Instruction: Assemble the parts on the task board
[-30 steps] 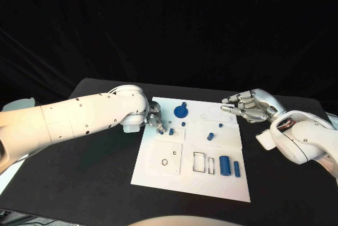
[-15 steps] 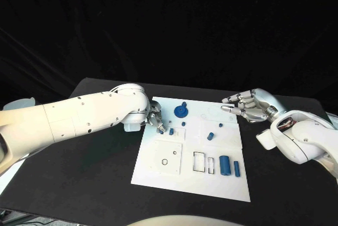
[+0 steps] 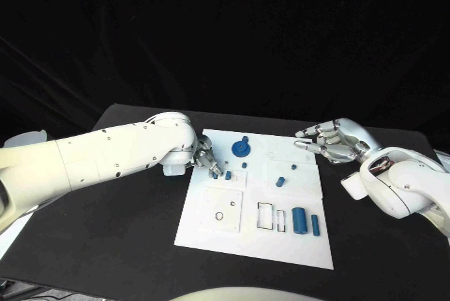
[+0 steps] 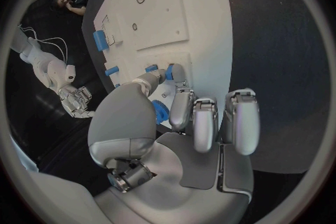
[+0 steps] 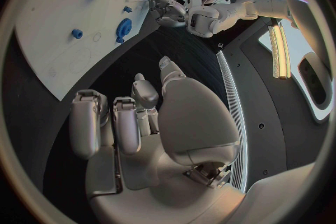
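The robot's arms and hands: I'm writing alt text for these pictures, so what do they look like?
Both arms are smooth, glossy white shells with small dark screw dots. The left hand and right hand are silver metal, many-fingered, with rounded segmented fingers and pale grey pads. A dark opening with reddish parts shows at the right wrist.

No legible text, labels or numbers — not on any surface.
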Robot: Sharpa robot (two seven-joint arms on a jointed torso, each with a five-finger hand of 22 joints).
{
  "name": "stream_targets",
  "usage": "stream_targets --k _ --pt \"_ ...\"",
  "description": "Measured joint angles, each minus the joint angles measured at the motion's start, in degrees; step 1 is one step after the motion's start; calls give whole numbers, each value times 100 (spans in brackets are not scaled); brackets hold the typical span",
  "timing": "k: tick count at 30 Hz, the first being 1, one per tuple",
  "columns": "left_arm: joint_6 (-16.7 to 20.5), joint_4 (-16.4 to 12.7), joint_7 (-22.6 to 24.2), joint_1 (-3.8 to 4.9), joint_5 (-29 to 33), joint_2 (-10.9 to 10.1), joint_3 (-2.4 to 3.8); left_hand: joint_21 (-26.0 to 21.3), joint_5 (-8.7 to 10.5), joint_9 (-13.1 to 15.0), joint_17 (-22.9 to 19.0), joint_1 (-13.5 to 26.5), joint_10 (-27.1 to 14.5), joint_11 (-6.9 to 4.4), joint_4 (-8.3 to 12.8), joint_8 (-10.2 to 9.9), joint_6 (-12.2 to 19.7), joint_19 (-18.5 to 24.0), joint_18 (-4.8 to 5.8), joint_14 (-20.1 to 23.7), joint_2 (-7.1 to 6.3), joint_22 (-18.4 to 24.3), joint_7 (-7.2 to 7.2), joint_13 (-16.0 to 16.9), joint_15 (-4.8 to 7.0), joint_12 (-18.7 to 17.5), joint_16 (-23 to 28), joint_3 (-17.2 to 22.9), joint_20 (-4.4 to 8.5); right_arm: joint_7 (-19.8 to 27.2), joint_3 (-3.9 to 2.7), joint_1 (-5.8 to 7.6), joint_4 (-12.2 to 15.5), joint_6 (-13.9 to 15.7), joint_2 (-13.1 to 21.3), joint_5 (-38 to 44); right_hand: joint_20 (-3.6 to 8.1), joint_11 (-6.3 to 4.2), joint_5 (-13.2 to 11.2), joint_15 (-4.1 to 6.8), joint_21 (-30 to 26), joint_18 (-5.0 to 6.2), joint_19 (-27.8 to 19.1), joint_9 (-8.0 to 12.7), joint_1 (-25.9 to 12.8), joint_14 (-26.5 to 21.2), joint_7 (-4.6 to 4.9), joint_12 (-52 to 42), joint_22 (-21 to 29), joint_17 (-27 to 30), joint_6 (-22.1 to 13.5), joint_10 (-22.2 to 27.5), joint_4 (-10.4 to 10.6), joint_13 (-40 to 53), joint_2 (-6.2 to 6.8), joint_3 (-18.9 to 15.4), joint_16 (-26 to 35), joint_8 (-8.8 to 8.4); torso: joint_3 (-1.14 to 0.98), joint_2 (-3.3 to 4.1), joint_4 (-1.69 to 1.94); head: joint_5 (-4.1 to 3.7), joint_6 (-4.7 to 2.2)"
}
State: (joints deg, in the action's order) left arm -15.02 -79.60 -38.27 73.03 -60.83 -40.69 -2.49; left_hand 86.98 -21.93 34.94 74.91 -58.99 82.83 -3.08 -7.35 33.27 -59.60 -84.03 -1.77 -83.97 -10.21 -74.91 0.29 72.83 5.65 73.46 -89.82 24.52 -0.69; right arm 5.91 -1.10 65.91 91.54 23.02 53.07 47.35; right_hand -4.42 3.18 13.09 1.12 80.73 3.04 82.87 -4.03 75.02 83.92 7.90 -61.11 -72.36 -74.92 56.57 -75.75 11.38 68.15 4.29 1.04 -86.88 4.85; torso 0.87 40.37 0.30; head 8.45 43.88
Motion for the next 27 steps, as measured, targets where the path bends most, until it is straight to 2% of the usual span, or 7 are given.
stream_targets --k 4,13,17,21,22,24,27 --pt "10 0 -6 -1 0 -3 0 25 4 -32 0 -3 3 -4 -117 -51 -33 0 0 0 3 0 13 46 0 35 0 -465 0 0 0 0 0 0 0 0 0 0 0 0 0 0 0 0 0 0 0 0 0 0 0 0 0 0 0 0 0 0 -1 1 0 0 -1" --pt "79 -15 -7 -14 12 -29 2 40 27 -58 0 -64 21 -21 -300 -93 -91 0 0 0 64 0 10 124 0 77 0 -959 0 0 0 0 -4 0 1 0 0 0 0 0 0 0 0 0 0 0 0 0 0 1 0 0 0 0 0 0 0 0 -1 1 -1 12 -10" --pt "132 -39 -10 -23 21 -57 2 67 256 -66 0 -94 41 -41 -420 -93 -92 0 1 0 94 0 8 153 0 108 0 -1194 0 0 0 0 -6 0 1 0 0 0 0 0 0 0 0 0 0 0 0 0 0 1 0 0 0 0 0 0 0 0 -1 1 -1 12 -14" --pt "201 -77 -25 -33 23 -104 2 105 563 -70 0 -139 63 -22 -576 -93 -133 0 0 0 139 0 10 180 0 109 0 -1457 0 0 0 0 -8 0 0 0 0 0 0 0 0 0 0 0 0 0 0 0 0 1 0 0 0 0 0 0 0 0 -1 1 2 9 -15" --pt "225 -91 -35 -35 23 -125 2 105 650 -69 0 -170 63 -22 -613 -94 -134 0 45 0 170 0 11 189 0 109 0 -1530 0 0 0 0 -8 0 -1 0 0 0 0 0 0 0 0 0 0 0 0 0 0 1 0 0 0 0 0 0 0 0 0 0 2 9 -16" --pt "261 -115 -55 -40 22 -171 1 105 822 -76 0 -218 63 -22 -695 -122 -145 0 63 0 218 1 0 204 0 132 0 -1689 0 0 0 -2 -10 0 -2 0 0 0 0 0 0 0 0 0 0 0 0 0 0 1 0 0 0 0 0 0 0 0 1 -1 2 9 -18" --pt "315 -166 -84 -55 16 -242 1 105 948 -82 0 -262 82 -41 -803 -145 -153 0 63 0 262 1 -10 211 0 132 0 -1842 0 0 0 -3 -14 0 -2 0 0 0 0 0 0 0 0 0 0 0 0 0 0 2 0 0 0 0 0 0 0 0 2 -1 2 9 -21"
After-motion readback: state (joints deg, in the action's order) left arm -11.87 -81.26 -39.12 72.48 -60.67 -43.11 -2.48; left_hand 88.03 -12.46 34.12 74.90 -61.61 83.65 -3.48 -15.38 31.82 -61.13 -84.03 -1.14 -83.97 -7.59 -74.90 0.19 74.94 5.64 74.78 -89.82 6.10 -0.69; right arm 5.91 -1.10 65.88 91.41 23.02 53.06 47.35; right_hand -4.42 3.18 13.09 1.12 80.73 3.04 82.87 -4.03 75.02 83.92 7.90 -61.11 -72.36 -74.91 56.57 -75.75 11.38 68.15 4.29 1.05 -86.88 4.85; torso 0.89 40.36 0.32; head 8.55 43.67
